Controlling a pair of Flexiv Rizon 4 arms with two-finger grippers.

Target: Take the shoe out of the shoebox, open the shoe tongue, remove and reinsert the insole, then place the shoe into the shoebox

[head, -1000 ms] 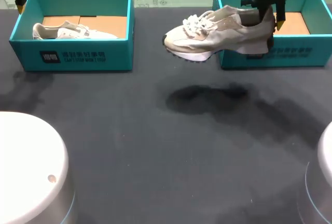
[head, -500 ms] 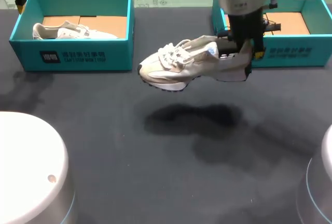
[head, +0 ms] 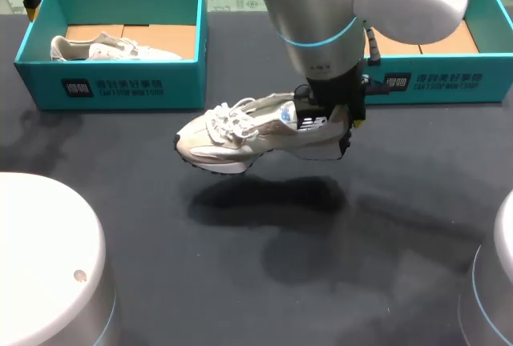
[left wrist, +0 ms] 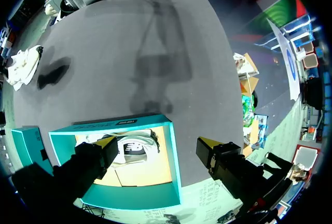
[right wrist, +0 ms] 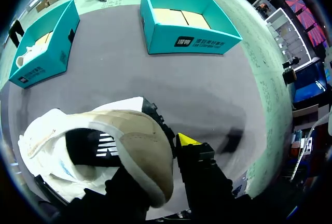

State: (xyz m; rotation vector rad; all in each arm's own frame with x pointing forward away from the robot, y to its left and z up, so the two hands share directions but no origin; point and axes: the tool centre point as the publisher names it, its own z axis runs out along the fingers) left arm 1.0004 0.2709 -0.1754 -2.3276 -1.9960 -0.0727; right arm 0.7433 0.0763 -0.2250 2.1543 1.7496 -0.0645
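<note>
- The right gripper (head: pixel 338 118), clamped on the heel of the shoe (head: pixel 248 130), has in the last second carried it from the right box (head: pixel 433 83) leftward, nearer and lower.
- The shoe now hangs over mid-table, toe left, clear of the box, with its shadow close beneath.
- The taking-out looks done; I judge that setting it down and opening the tongue come next.
- The left gripper (left wrist: pixel 158 143) hovers unmoved, fingers apart, over the left box (left wrist: pixel 119 124), which holds a second shoe (left wrist: pixel 136 146).

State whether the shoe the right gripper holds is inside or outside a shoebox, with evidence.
Outside: the shoe hangs in the right gripper above the table, shadow beneath, clear of the right shoebox.
</note>
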